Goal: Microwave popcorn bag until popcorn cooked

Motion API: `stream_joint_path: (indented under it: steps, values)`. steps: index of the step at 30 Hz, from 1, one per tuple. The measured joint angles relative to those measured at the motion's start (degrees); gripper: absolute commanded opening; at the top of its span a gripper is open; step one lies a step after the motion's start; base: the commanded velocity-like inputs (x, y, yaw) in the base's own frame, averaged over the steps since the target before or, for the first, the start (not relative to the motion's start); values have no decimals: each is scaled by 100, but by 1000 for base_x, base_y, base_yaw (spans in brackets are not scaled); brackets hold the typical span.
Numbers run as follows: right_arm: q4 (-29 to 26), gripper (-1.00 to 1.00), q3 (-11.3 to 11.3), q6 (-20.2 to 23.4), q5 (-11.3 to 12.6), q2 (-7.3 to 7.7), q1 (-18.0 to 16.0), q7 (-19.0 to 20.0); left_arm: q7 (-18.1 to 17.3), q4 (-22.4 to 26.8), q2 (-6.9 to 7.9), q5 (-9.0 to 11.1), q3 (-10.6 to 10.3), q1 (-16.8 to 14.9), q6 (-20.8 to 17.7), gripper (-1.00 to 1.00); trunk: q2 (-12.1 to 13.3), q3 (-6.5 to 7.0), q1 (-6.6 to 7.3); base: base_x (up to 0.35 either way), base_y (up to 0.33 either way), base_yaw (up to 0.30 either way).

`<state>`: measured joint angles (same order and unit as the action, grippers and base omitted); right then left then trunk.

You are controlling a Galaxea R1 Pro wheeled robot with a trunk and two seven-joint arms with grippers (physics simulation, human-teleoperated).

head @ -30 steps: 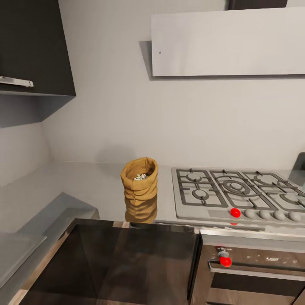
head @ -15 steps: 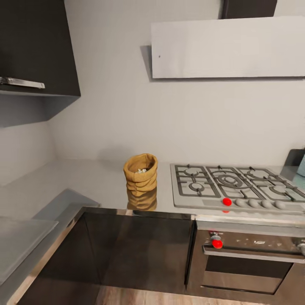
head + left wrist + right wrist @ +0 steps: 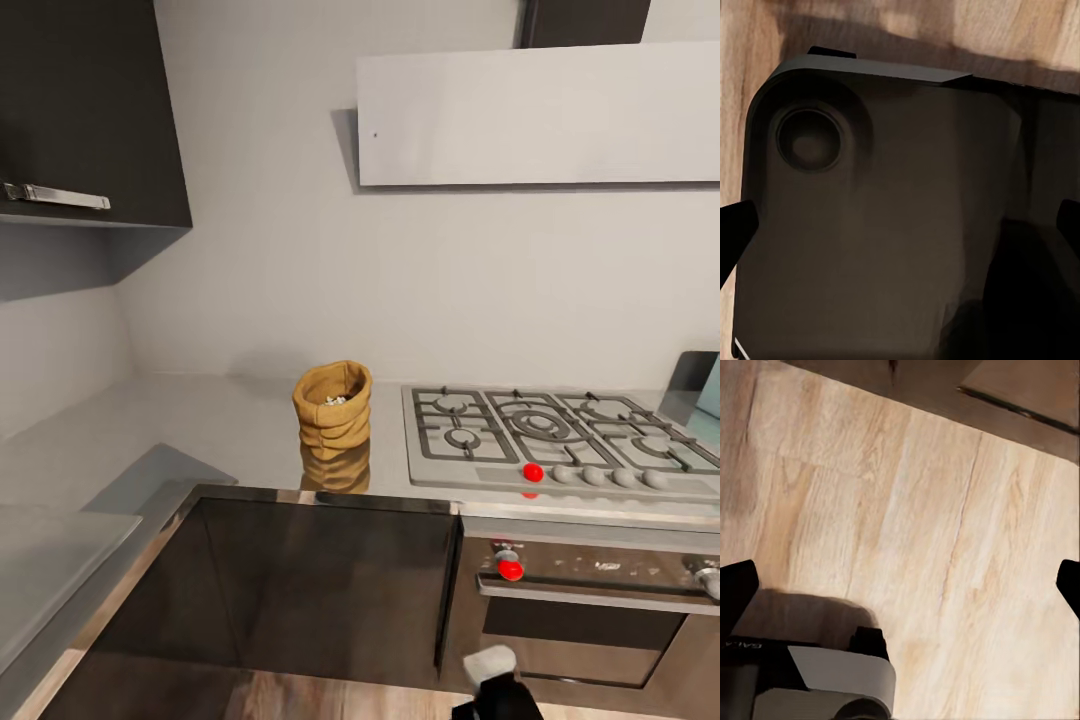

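Note:
The popcorn bag (image 3: 332,410), a tan wrinkled sack with a rolled rim and pale kernels inside, stands upright on the grey countertop (image 3: 200,430) just left of the hob. A sliver of pale blue at the right border may be the microwave (image 3: 712,386), mostly out of view. My left gripper (image 3: 900,225) is open, its dark fingertips wide apart over my own dark base. My right gripper (image 3: 900,585) is also open and empty, above the wooden floor. Both are far below the counter. A grey and black part of an arm (image 3: 495,690) pokes in at the bottom of the head view.
A steel gas hob (image 3: 550,430) with a red knob lies right of the bag, above a built-in oven (image 3: 580,610). Dark cabinet fronts (image 3: 320,580) sit under the counter. A dark wall cabinet (image 3: 80,110) hangs at the left, a pale hood (image 3: 540,110) over the hob.
The whole head view has shifted, so the camera has pulled back and the bag looks smaller. An arm part has come into view at the bottom edge. The bag stays put.

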<state>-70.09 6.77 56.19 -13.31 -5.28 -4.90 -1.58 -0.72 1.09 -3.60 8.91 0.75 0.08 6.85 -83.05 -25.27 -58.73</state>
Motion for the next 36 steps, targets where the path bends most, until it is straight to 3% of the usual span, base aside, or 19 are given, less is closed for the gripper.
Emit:
stream_joint_path:
  steps: [3,6,9,14,19,24,28,31,35,36]
  values:
    - [-1069,100,207,355,18,-36,-7,21,0,0,-3,0,0,0,0,100,0,0,0,0,0,0]
    - [-1581,100,475,354,-1,-234,-132,39,0,-1,-1,0,0,3,2,100,0,0,0,0,0,0]
    - [-1642,100,513,354,-38,-376,-505,39,0,0,0,0,0,0,0,100,0,0,0,0,0,0]
    - [-1646,100,511,354,-6,-471,-1343,38,0,0,-4,0,0,0,0,100,0,0,0,0,0,0]
    - [-1631,100,467,354,-6,-471,-2324,32,0,0,-8,-1,0,0,0,100,0,0,0,0,0,0]
    - [-1608,100,446,354,-5,-471,-2946,18,-1,0,-8,-3,0,0,0,100,0,0,0,0,0,0]
    - [-1432,100,209,355,5,-471,-3642,8,0,0,-8,0,0,0,0,100,0,0,0,0,0,0]
    - [-758,100,-22,355,20,-471,-4305,12,0,0,-7,0,0,0,0,100,0,0,0,0,0,0]
    - [604,100,-625,357,21,-470,-5279,11,-1,0,-1,-2,0,0,0,100,0,0,0,0,0,0]
    - [939,100,-882,362,2,-465,-5497,4,0,0,0,-2,0,0,0,100,0,0,0,0,0,0]
